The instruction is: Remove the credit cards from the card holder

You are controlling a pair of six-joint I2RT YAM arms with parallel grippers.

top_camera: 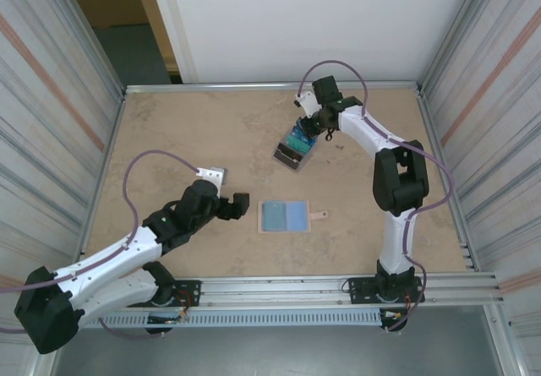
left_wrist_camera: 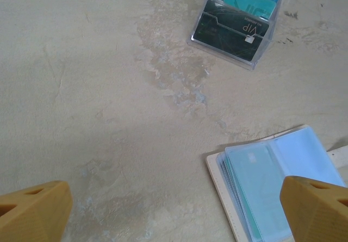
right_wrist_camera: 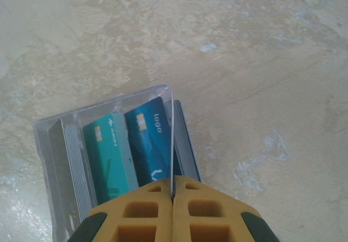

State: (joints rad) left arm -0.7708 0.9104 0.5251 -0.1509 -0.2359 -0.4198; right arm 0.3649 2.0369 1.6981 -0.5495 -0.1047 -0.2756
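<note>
The card holder lies open on the table, pale blue sleeves up and its tan tab pointing right; its left half appears in the left wrist view. My left gripper is open just left of it, with nothing between the fingers. My right gripper is shut on a thin credit card seen edge-on. It hangs over a clear plastic box at the back. Inside that box stand a teal card, a blue card and a dark card.
The clear box sits tilted, about a hand's width behind the card holder. Metal rails and corrugated walls close in the beige tabletop on the left, right and back. Bare tabletop lies between my left gripper and the box.
</note>
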